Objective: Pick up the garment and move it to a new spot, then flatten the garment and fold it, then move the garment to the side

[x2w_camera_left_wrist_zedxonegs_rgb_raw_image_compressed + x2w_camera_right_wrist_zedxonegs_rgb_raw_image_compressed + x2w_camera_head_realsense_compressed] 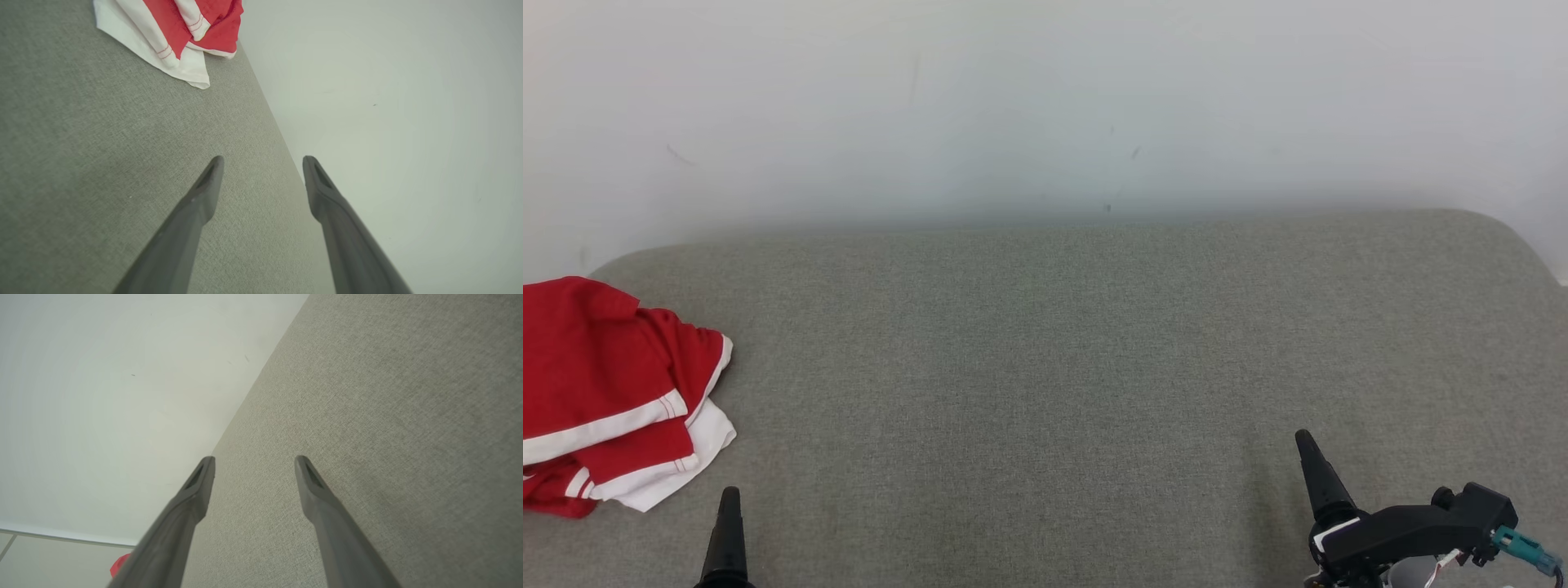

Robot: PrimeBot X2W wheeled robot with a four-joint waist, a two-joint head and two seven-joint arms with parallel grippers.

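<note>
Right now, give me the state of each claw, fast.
Left claw: open, holding nothing; the red and white garment lies ahead, untouched.
Right claw: open, holding nothing.

Garment [605,392], at left: soft matt cloth, stitched white trim. Table covering [1045,367]: grey woven fabric, coarse, matt. Wall [1045,98]: smooth, matt, faintly scuffed. Left gripper [263,158] and right gripper [254,458]: dark smooth matt plastic, by looks.

no readable text, labels or signs
</note>
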